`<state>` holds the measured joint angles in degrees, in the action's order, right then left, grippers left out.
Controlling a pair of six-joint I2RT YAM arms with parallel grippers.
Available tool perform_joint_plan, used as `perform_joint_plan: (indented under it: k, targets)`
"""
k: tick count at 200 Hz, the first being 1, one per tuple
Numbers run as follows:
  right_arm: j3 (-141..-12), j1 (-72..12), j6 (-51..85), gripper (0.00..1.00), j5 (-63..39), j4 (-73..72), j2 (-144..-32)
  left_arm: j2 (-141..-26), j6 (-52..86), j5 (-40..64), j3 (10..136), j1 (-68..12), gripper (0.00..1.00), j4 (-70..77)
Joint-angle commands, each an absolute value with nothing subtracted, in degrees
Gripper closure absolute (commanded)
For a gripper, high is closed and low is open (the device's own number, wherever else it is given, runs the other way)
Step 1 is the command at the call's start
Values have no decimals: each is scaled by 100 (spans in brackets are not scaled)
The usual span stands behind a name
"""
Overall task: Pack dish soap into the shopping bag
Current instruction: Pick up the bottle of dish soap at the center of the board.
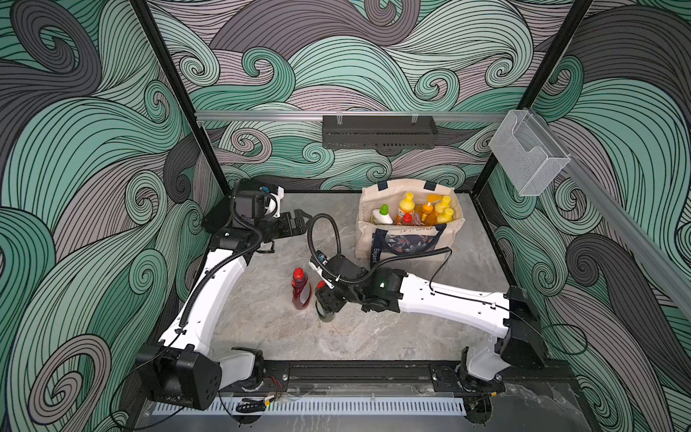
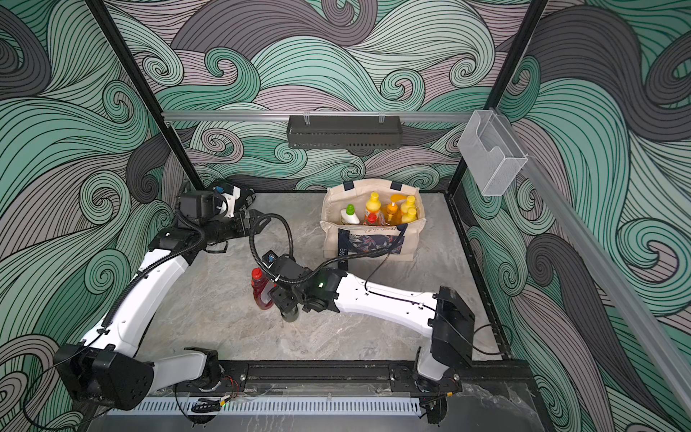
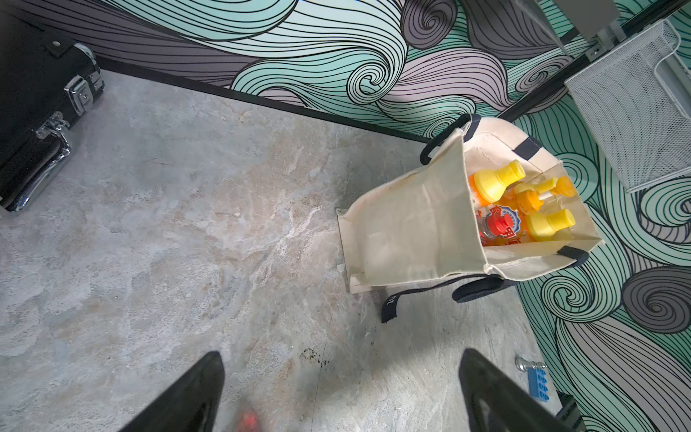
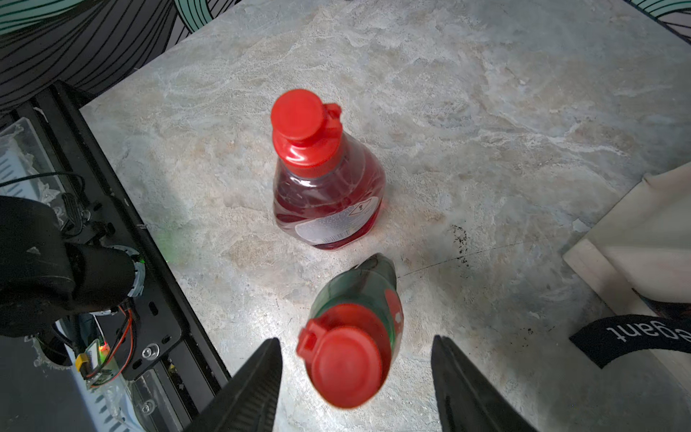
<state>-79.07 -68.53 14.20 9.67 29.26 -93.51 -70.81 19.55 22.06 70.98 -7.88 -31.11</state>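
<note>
Canvas tote (image 1: 364, 235) stands at the back of the marble table (image 1: 374, 336), packed with upright soap bottles (image 1: 405, 205). Left gripper (image 3: 342, 353) hangs wide open and empty. Right gripper (image 4: 355, 339) straddles the dark-green bottle (image 4: 359, 295) at its red cap, jaws parted and not touching it. Red bottle (image 1: 301, 293) stands just beside.

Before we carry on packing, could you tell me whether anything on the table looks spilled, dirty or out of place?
Only one thing: a patch of dark specks on the table beside the red bottle, like dirt or dried residue. The bottle stands upright and capped; no spilled liquid shows.
</note>
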Motion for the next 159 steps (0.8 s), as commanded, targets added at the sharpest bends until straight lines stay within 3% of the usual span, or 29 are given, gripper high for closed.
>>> perform_joint_plan:
  k: [1,72,142,159]
  targets:
    - [-8077,-6776,1500,36,899,2777,-9411,-6886,1892,2127,7102,-739,3,-3182]
    - [-8205,-6767,1529,55,874,2862,-9587,-7037,1924,2236,7051,-738,3,-3101]
    - [-8226,-6769,1529,62,835,2972,-9685,-7097,1925,2276,7046,-738,3,-3085]
    - [-8217,-6768,1527,69,864,2979,-9661,-7110,1925,2283,7049,-738,3,-3081]
